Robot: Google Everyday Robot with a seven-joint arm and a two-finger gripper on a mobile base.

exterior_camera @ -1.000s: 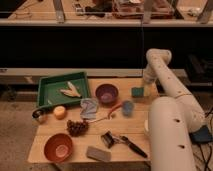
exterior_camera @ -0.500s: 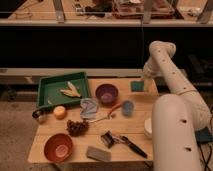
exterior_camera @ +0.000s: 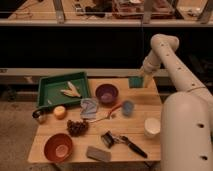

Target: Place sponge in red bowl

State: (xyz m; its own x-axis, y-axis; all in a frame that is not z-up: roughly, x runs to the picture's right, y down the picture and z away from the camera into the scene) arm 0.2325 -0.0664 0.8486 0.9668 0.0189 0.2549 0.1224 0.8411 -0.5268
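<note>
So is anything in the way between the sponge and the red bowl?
Yes. The sponge is at the far right edge beside the gripper; the red bowl is at the near left. The purple bowl, a cloth and grapes lie roughly between.

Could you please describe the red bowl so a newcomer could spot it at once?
On the wooden table, look to the near left corner, far from the gripper at the back right edge. The red bowl sits there beside a grey block; the other bowl, mid-table, is purple.

Dim warm light, black backdrop; jaws at far edge of table [exterior_camera: 150, 101].
</note>
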